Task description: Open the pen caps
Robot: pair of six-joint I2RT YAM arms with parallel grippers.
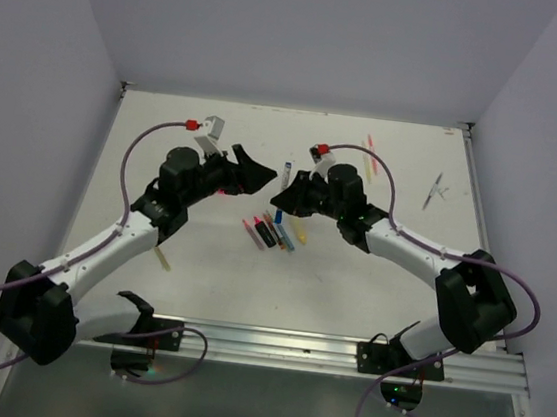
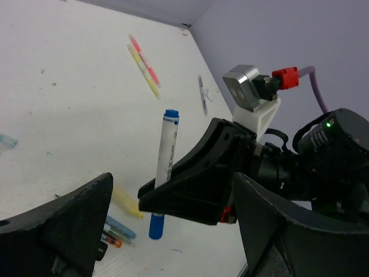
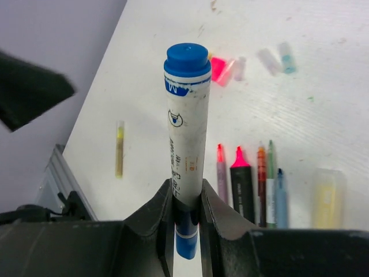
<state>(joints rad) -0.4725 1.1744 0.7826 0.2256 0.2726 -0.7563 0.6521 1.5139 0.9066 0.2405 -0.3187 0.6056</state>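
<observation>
A white marker (image 3: 185, 133) with blue at both ends stands upright between my right gripper's (image 3: 185, 189) jaws, which are shut on its lower body; its longer blue end (image 3: 187, 239) pokes out below them. From above, the marker (image 1: 287, 168) is at the table's middle, with the right gripper (image 1: 286, 195) beside the left gripper (image 1: 252, 173). The left gripper (image 2: 172, 180) is wide open and holds nothing, its fingers (image 2: 63, 228) to the left of the right gripper's fingers (image 2: 196, 190). Small loose caps, pink (image 3: 219, 68), pale (image 3: 268, 59) and bluish (image 3: 286, 56), lie on the table beyond.
A row of uncapped pens (image 3: 253, 182) lies under the grippers, a yellow blurred one (image 3: 327, 199) at its right. A single yellow pen (image 1: 162, 259) lies front left. Pink and yellow highlighters (image 1: 369, 154) and a grey pen (image 1: 434, 191) lie back right. Walls enclose three sides.
</observation>
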